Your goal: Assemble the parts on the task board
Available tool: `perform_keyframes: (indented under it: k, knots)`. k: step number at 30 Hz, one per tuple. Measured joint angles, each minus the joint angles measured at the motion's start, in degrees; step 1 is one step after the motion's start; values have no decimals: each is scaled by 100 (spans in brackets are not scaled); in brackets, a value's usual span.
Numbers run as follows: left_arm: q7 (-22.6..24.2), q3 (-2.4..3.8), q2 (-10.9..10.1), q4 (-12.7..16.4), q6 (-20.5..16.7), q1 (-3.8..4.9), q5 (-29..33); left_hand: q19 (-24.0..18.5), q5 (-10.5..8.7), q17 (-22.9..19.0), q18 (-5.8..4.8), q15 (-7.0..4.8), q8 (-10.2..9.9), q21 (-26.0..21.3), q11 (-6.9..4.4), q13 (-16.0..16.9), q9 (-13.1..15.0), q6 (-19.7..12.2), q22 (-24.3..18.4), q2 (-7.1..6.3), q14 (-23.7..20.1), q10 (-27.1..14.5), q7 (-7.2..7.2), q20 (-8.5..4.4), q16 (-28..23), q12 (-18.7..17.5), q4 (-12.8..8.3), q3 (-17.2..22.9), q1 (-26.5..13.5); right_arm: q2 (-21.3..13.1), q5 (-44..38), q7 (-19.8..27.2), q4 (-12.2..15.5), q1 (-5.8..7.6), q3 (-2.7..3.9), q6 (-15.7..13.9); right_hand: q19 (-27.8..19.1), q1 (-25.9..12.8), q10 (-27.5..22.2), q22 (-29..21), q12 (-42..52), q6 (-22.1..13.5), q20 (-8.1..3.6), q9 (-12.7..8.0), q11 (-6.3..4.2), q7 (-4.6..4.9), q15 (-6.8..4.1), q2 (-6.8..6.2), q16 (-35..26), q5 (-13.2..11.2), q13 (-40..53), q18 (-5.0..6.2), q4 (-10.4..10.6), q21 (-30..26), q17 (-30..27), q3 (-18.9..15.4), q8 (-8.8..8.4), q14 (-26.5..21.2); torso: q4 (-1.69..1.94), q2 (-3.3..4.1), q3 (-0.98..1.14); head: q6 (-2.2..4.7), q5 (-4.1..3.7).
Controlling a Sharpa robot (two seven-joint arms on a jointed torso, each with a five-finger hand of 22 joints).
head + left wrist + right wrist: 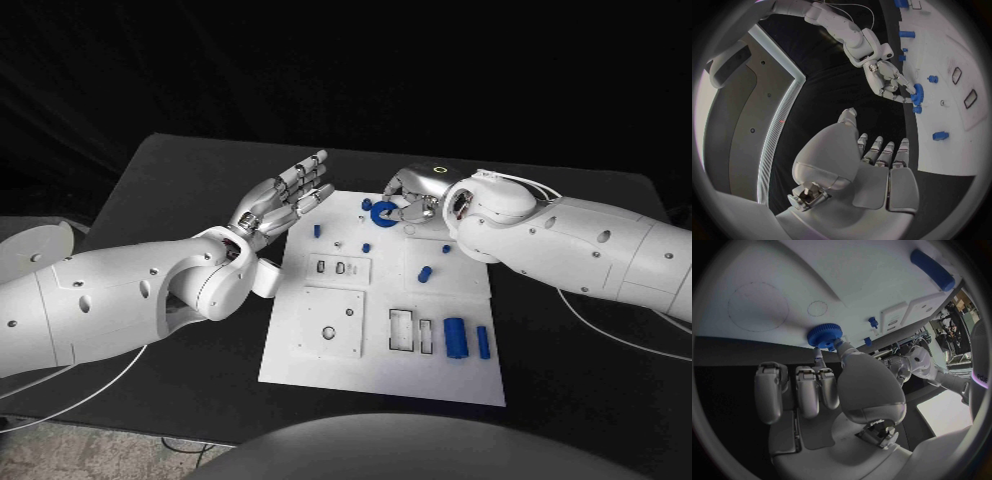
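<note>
The white task board [325, 375] lies in the middle of the black table. At its far edge my right hand [415, 198] pinches a blue toothed gear [379, 213] just above the board. In the right wrist view the gear [824, 336] sits between the thumb and a fingertip of that hand [836, 385], close over the board [848, 285]. My left hand [289, 193] is raised beside the board's far left corner, fingers spread, holding nothing. The left wrist view shows the left hand [873, 165] and, beyond it, the right hand [891, 82] with the gear [917, 93].
Small blue pegs [317, 230] [366, 246] [426, 273] stand on the far half of the board. Two long blue pieces [456, 338] [483, 342] lie near its right edge beside rectangular slots [401, 330]. Black table [173, 200] surrounds the board.
</note>
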Motion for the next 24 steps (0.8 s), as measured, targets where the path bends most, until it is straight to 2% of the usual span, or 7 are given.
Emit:
perform_keyframes:
  k: [4,6,11,14,16,21,24]
  knots:
    - [0,0,3,-6,6,-1,3,0,0,0,0,0,0,0,0,0,-1,0,0,0,0,0,0,0,0,0,0,0,0,-8,11,13,1,-6,1,-8,0,0,0,1,0,-20,0,-7,0,-20,0,0,0,0,0,0,-3,0,0,-4,0,0,1,-2,1,0,4]
    - [0,0,5,-8,8,-1,5,0,0,0,0,0,0,0,0,0,0,0,0,0,0,0,0,0,0,0,0,0,0,-12,16,19,1,-10,1,-12,0,0,0,5,0,-40,0,-11,0,0,0,0,0,4,0,0,-4,-33,0,-4,0,0,1,-3,1,0,8]
    - [-1,-1,9,-14,15,-3,8,0,0,0,0,0,0,0,0,0,-1,0,-1,0,0,0,0,0,0,0,0,0,0,-14,36,57,-1,-22,1,-20,-9,62,0,4,0,-46,9,-33,0,6,0,58,0,402,0,0,-79,-88,-1,8,0,0,-1,-4,1,0,12]
    - [-1,-2,11,-19,19,-3,9,14,-1,0,-1,1,0,0,2,-1,-1,-13,-1,0,1,-2,12,14,0,0,0,0,0,-14,45,78,-2,-25,1,-21,-23,73,0,4,0,-100,22,-47,0,-3,0,47,0,467,0,0,-102,-140,-1,30,0,0,-1,-6,2,0,13]
    - [-1,-2,13,-21,21,-4,11,21,-1,-1,-1,21,0,0,20,-1,-1,-21,-1,0,21,-20,21,21,0,0,0,0,0,-16,51,95,-2,-26,1,-21,-42,86,0,4,0,-119,42,-63,0,17,0,34,0,383,0,0,-119,-175,-1,13,0,0,-1,-6,3,0,13]
    - [-1,-4,14,-23,25,-7,15,20,-1,-1,-1,21,0,0,20,-1,-1,-21,-1,0,21,-21,21,21,0,0,0,0,0,-48,61,114,8,-30,1,-37,-42,86,20,4,0,-140,42,-82,20,-3,21,34,0,84,5,1,-68,-199,-1,-52,0,21,-1,-5,3,0,24]
    - [-1,-4,9,-23,25,-8,16,20,22,-1,-1,21,0,0,20,-1,-1,-8,-1,0,21,-21,34,21,0,0,-15,15,0,-85,67,121,24,-37,-1,-68,-42,85,20,4,0,-140,42,-88,20,-3,21,33,0,30,4,1,-50,-199,-2,-83,0,21,-2,-6,3,0,31]
